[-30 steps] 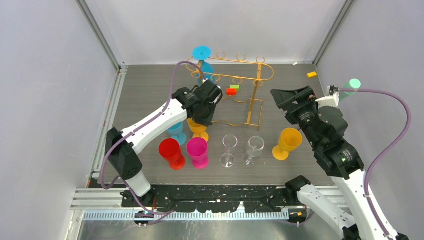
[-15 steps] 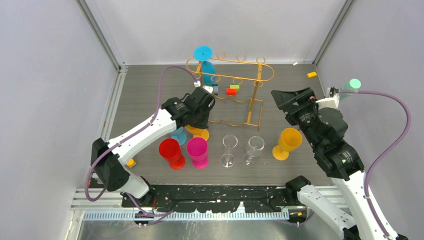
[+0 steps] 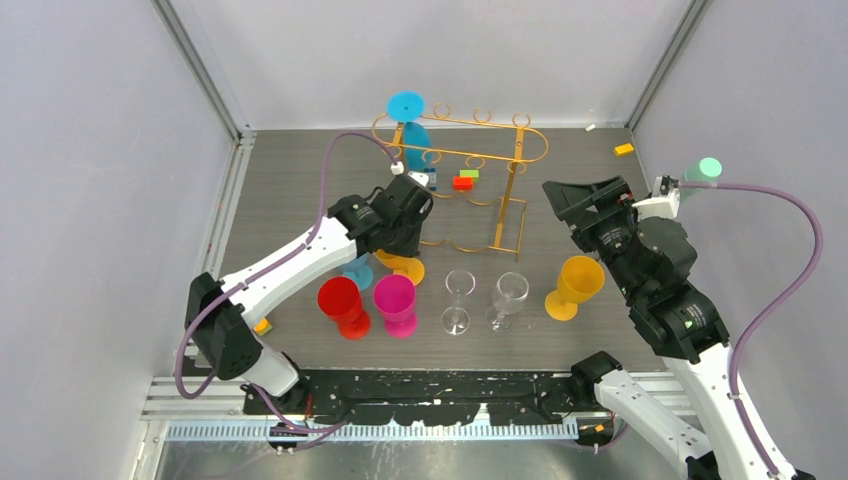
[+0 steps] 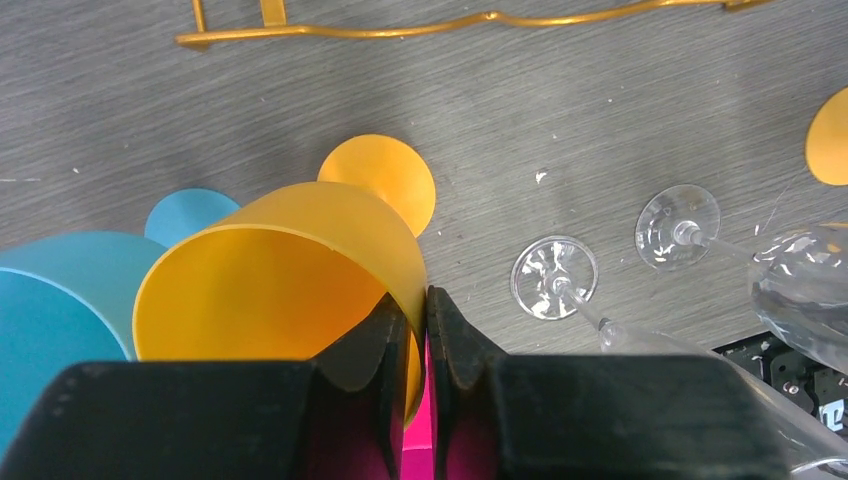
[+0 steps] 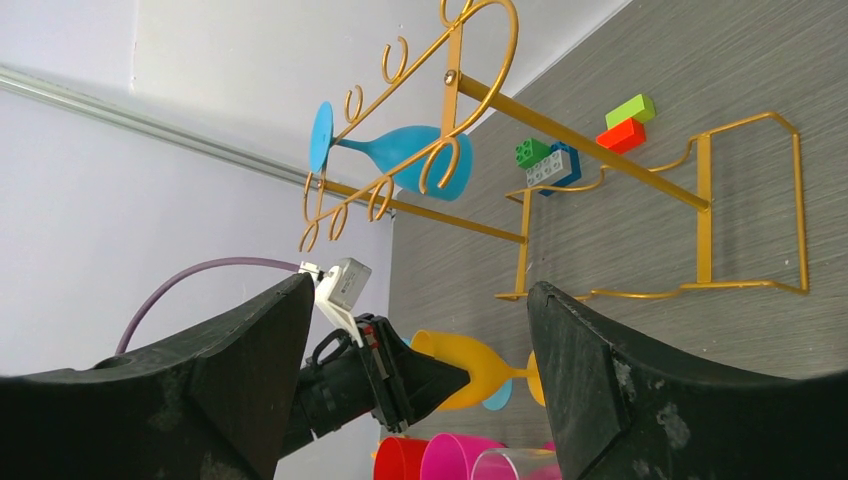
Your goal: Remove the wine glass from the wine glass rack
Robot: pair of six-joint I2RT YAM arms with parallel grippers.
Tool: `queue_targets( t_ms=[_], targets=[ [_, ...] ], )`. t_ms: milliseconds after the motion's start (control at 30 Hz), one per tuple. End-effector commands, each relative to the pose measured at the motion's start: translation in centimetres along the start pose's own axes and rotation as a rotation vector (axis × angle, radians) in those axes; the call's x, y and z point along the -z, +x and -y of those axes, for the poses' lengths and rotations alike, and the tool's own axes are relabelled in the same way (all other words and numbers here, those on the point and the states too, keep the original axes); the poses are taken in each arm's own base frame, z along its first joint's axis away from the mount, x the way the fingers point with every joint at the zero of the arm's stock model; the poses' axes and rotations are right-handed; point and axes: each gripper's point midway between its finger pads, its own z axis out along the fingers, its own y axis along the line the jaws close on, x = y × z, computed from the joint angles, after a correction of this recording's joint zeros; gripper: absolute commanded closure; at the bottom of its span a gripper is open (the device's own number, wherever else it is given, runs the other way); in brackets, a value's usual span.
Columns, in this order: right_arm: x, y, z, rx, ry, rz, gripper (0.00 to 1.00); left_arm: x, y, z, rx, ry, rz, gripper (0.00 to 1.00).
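Gold rack: 1 blue glass | left gripper pinches orange glass | right gripper spread, empty

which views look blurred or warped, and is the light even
Top external: sharp, evenly lit, soft shadows. Left wrist: the end effector on the orange glass is close and dark; the clear glass stretches at the right edge. Right wrist: tilted, its fingers huge and dark.

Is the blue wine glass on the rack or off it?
On: the blue wine glass hangs foot-up from the gold rack.
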Motion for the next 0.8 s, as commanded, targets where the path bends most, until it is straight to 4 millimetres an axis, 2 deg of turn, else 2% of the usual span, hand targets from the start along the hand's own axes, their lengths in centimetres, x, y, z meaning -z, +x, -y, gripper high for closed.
queue_targets(
  t_ms=[0, 133, 300, 400, 567, 767],
  targets=[
    [0.3, -0.7, -0.4, -0.01, -0.015, 0.033, 0.16, -0.8, -0.2, 0.9, 0.021, 0.026, 0.011, 0.87],
    [0.5, -0.9, -0.5, -0.01, -0.019, 0.039, 0.16, -1.0, 0.0, 0.8, 0.023, 0.017, 0.004, 0.85],
    [0.4, -0.9, -0.4, -0.008, -0.017, 0.039, 0.16, -1.0, 0.0, 0.9, 0.014, 0.016, 0.004, 0.71],
    [0.4, -0.8, -0.4, -0.01, -0.016, 0.038, 0.16, -0.5, -0.3, 1.0, 0.007, 0.02, 0.01, 0.66],
    [0.5, -0.9, -0.6, -0.012, -0.022, 0.039, 0.16, 2.5, -2.3, 2.2, 0.02, 0.099, 0.081, 0.59],
    [0.7, -1.0, -0.7, -0.013, -0.027, 0.04, 0.16, 7.1, -4.6, 3.4, 0.028, 0.222, 0.191, 0.46]
  ],
)
